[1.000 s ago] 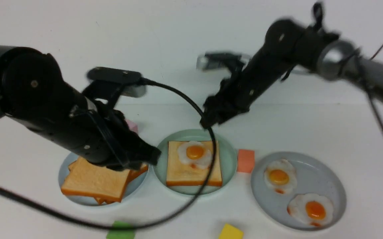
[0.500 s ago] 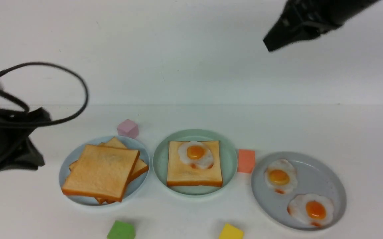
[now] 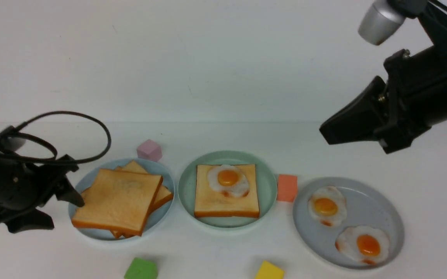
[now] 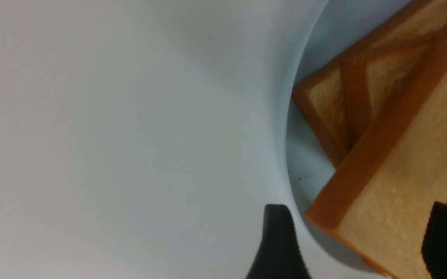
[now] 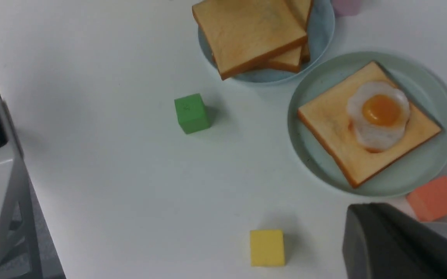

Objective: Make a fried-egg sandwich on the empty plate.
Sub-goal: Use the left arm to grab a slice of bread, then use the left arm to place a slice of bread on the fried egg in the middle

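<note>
A toast slice (image 3: pixel 223 203) bearing a fried egg (image 3: pixel 228 179) is seated on the central mint-green plate (image 3: pixel 269 193). The left gripper (image 3: pixel 66 215) is spread open beside the spare toast (image 3: pixel 117 201). The right gripper (image 3: pixel 326 133) is clenched empty, raised at right.

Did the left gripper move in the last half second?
Yes. The left gripper has moved right, toward the pale blue plate. Its open fingers now straddle the left edge of the top toast slice.

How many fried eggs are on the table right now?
3. The first egg lies on the toast slice on the mint-green plate. The second egg and third egg lie apart on the grey plate to its right. None appears hidden.
</note>
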